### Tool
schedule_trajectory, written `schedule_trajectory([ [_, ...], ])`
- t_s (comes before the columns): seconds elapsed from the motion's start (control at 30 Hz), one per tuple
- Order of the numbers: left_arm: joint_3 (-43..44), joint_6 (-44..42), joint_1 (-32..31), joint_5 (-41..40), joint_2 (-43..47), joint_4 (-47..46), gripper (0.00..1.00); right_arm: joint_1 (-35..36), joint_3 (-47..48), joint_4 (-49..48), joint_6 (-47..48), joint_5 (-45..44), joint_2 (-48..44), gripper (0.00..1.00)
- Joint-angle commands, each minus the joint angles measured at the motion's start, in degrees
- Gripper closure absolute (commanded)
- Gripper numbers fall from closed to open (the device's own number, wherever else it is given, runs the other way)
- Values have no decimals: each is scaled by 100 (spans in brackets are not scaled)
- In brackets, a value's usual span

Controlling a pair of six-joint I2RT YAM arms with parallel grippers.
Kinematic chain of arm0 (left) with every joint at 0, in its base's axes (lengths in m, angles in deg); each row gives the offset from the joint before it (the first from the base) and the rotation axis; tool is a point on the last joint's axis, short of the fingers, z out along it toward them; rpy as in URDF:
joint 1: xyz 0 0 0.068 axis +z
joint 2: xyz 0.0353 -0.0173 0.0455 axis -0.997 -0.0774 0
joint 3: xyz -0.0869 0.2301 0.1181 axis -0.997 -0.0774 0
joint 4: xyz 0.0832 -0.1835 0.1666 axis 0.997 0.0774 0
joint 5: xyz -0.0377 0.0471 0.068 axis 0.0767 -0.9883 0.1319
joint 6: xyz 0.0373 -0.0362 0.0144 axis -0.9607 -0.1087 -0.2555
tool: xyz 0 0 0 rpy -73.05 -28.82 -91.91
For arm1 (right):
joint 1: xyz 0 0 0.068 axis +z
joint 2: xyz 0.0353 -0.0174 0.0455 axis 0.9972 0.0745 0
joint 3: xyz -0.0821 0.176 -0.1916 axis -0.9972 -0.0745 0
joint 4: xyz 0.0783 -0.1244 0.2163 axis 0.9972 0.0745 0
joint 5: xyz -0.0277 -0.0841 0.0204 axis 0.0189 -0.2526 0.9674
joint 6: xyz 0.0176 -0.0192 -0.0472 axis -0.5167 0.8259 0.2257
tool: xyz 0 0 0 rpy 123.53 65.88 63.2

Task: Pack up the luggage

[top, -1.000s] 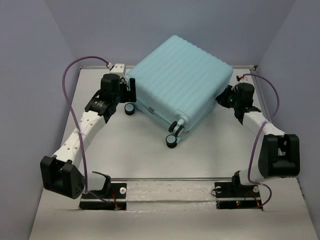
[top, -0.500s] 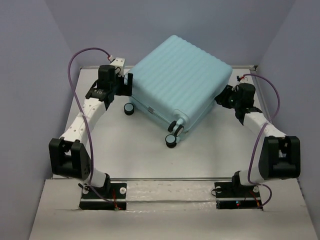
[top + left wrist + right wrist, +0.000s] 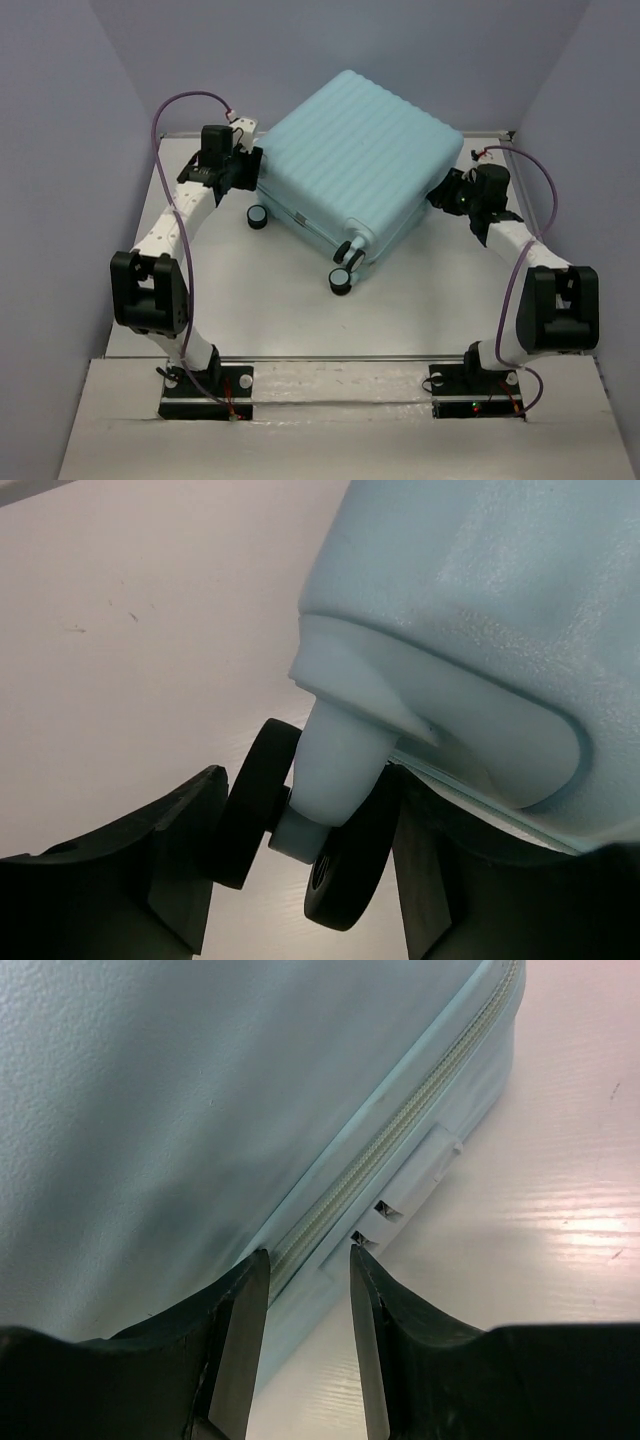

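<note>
The luggage (image 3: 355, 155), a pale aqua ribbed hard-shell suitcase, lies closed and flat on the table, its black caster wheels (image 3: 341, 281) towards me. My left gripper (image 3: 244, 171) is at its left corner. In the left wrist view the gripper (image 3: 305, 780) is closed on a black twin caster wheel (image 3: 345, 880), its fingers against it on both sides. My right gripper (image 3: 446, 196) is at the luggage's right side. In the right wrist view it (image 3: 307, 1253) is open a little, its tips against the zipper seam (image 3: 400, 1130).
The white table (image 3: 280, 310) carries the luggage. Purple-grey walls close it in on the left, back and right. Purple cables loop above both arms. The arm bases stand on a rail at the near edge.
My left arm has drawn its elbow in and moved its gripper back and down to the luggage's left corner, around a caster wheel. The right gripper and the luggage have barely moved.
</note>
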Motion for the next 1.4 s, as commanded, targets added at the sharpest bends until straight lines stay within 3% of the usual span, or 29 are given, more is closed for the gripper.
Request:
schedule_trajectory([
  [0.0, -11, 379, -94, 332, 120, -647, 94, 217, 591, -975, -360, 1150, 184, 55],
  [0.17, -581, 854, -147, 456, 840, -745, 94, 217, 986, -1054, -447, 1369, 657, 56],
  [0.47, -1857, 1424, -920, 262, 2546, -490, 94, 489, 2313, -1195, -790, 2266, 1704, 57],
  [0.53, -1998, 1592, -1087, 297, 2809, -420, 94, 489, 2445, -1151, -834, 2328, 1775, 55],
  [0.6, -2121, 1776, -1140, 350, 3231, -402, 94, 489, 2586, -1028, -703, 2310, 1775, 44],
  [0.7, -2008, 2180, -1132, 403, 3610, -315, 94, 489, 2273, -528, -396, 1969, 1390, 33],
  [0.8, -1700, 2357, -1132, 386, 3698, -183, 94, 489, 1160, -666, -237, 1495, 556, 33],
  [0.87, -1516, 2454, -1132, 359, 3689, -130, 82, 489, 437, -904, -219, 1204, 55, 36],
  [0.9, -1419, 2506, -1140, 211, 3698, -60, 61, 489, -211, -1096, -245, 985, -392, 42],
  [0.97, -1357, 2585, -1132, -70, 3786, 11, 40, 489, -873, -1421, -263, 1027, -790, 51],
  [1.0, -1331, 2629, -1140, -185, 3847, 29, 22, 489, -1190, -1597, -341, 1010, -966, 59],
  [1.03, -1287, 2673, -1140, -151, 3978, 55, 19, 489, -1785, -1956, -394, 983, -1307, 77],
  [1.1, -1217, 2849, -1167, 147, 4032, 73, 17, 489, -2237, -2179, -491, 720, -1609, 85],
  [1.17, -1225, 2981, -1718, 140, 4032, 64, 17, 489, -2754, -2530, -465, 658, -1942, 90],
  [1.2, -1251, 3129, -2034, 70, 3989, 20, 17, 489, -2862, -2609, -448, 666, -2012, 90],
  [1.23, -1295, 3200, -2742, -18, 3858, -119, 18, 489, -2959, -2801, -430, 693, -2135, 90],
  [1.33, -1479, 3455, -3678, -186, 3524, -585, 16, 489, -3170, -3005, -351, 930, -2180, 78],
  [1.37, -1541, 3508, -4133, -186, 3253, -682, 14, 489, -3231, -3014, -325, 1009, -2198, 68],
])
